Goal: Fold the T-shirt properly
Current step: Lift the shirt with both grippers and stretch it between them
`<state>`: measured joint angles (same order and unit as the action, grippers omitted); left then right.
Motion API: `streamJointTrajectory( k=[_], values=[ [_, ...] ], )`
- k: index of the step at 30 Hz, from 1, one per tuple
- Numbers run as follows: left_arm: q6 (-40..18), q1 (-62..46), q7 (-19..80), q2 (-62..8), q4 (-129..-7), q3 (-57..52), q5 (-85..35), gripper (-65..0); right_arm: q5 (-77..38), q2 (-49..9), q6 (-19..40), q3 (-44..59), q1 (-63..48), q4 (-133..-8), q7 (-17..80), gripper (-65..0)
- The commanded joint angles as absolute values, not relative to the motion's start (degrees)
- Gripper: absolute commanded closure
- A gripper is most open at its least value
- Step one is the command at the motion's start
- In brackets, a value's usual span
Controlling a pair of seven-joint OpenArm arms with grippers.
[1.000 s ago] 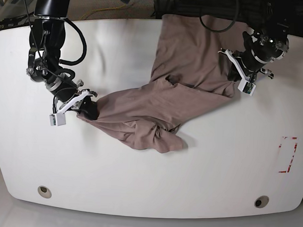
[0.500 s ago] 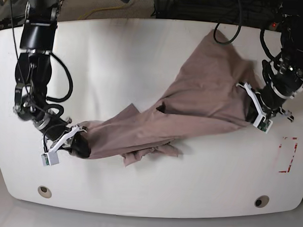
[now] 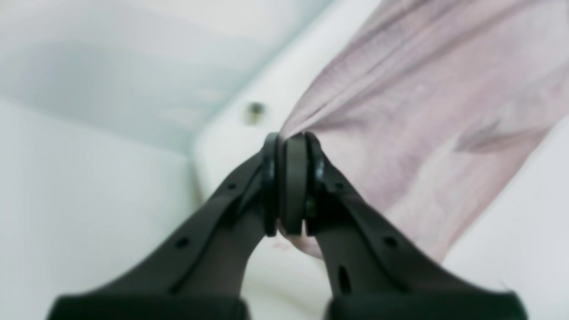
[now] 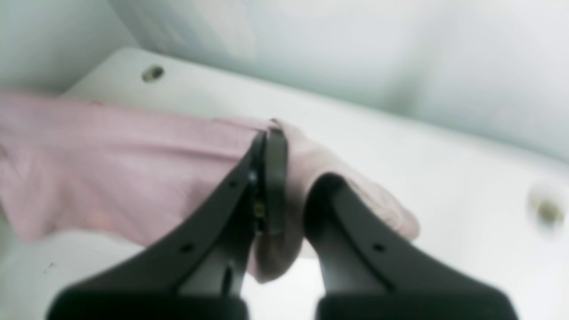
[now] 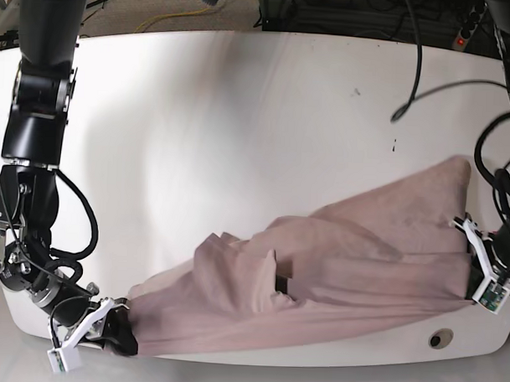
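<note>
End effectors (image 5: pixel 120 337) raised (clamped), T-shirt (image 5: pixel 336 269) outstretched.

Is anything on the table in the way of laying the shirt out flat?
Nothing visible. Both grippers, left and right, are shut on the shirt, stretched along the near edge, and the table behind it looks bare.

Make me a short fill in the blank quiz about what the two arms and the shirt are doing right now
1. Both grippers are clamped on the ____.
2. The left gripper has its jaws ____ on the cloth.
3. In the base view, the right gripper is near the table's ____ edge.

Missing words: T-shirt; shut; front
</note>
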<state>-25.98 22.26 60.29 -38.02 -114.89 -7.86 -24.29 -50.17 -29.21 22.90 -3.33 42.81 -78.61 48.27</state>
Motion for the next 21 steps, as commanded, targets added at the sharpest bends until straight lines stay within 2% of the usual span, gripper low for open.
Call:
streamJointTrajectory(
  k=[1, 6, 12, 15, 21],
  values=[
    [-25.80, 28.18, 63.69, -39.25, -115.30, -8.75, -23.60, -0.4, -50.86, -30.90, 22.64, -3.82, 47.69, -78.02, 46.29, 0.0],
    [-25.98, 40.57, 70.02, -39.25, -115.21, -8.75, -23.78, -0.4, -50.86, -31.60, 22.64, -7.34, 55.60, -76.88, 46.29, 0.0],
    [-28.79, 48.13, 76.09, -38.90, -115.30, -8.57, -23.78, -0.4, -50.86, -31.69, 22.64, -7.52, 59.38, -77.14, 48.31, 0.0],
    [-30.29, 47.96, 78.02, -38.81, -115.30, -8.13, -23.78, -0.4, -50.86, -31.69, 23.43, -7.43, 59.56, -77.14, 49.98, 0.0],
    [-32.57, 40.22, 78.37, -38.73, -115.38, -7.08, -23.87, -0.4, -52.18, -31.78, 26.24, -7.16, 53.14, -78.29, 50.24, 0.0]
  ],
)
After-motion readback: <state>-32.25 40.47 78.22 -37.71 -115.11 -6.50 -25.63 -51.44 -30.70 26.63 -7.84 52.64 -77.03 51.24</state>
